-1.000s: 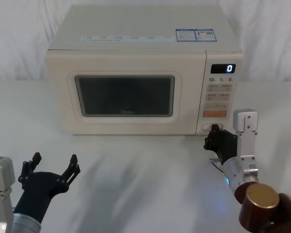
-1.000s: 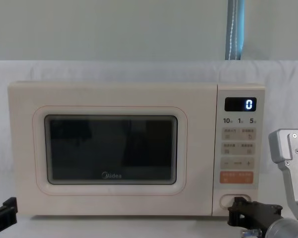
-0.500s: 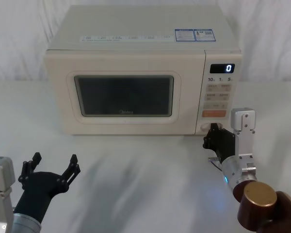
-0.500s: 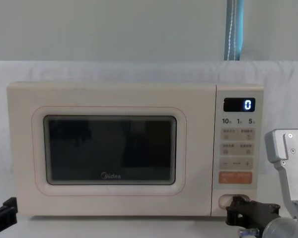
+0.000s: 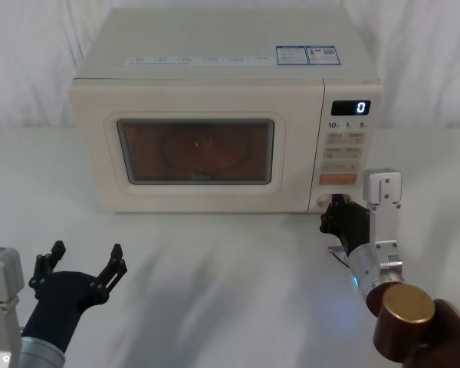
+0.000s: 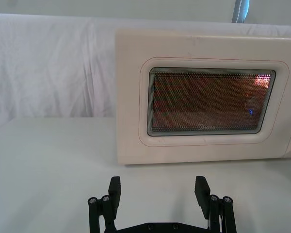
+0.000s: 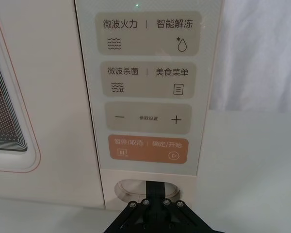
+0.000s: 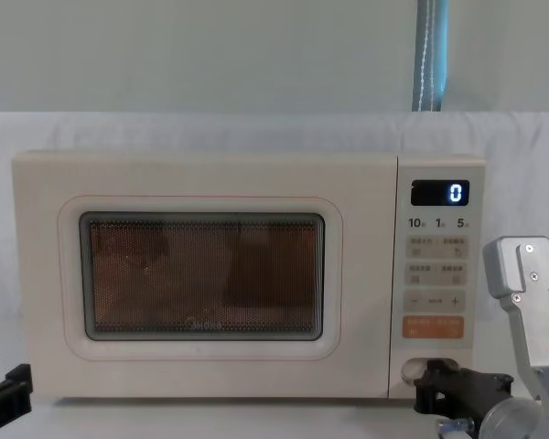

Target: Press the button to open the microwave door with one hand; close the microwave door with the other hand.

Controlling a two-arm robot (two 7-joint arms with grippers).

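While the right gripper [image 7: 154,200], fingers together, touches the button [image 7: 131,188], the left gripper [image 6: 158,190] hovers, fingers apart.

A staged lab setup: white cloth [image 5: 31,69] drapes the backdrop behind a lone microwave [image 5: 215,115]

White counter [image 5: 238,261], bare surface in front. White draped cloth [image 6: 48,68] hangs as a backdrop behind it, with soft folds. Above the cloth, a plain grey-green wall [image 8: 201,55]. A blue-grey vertical strip [image 8: 431,55] runs down the wall at upper right in the chest view. Control panel [image 7: 146,87]: digital display [image 8: 440,193] reads "0"; below it, pale keys with Chinese text, a minus/plus key [image 7: 148,118], then an orange key [image 7: 148,149]. Two labels [image 5: 307,54] sit on the oven's top, front right.
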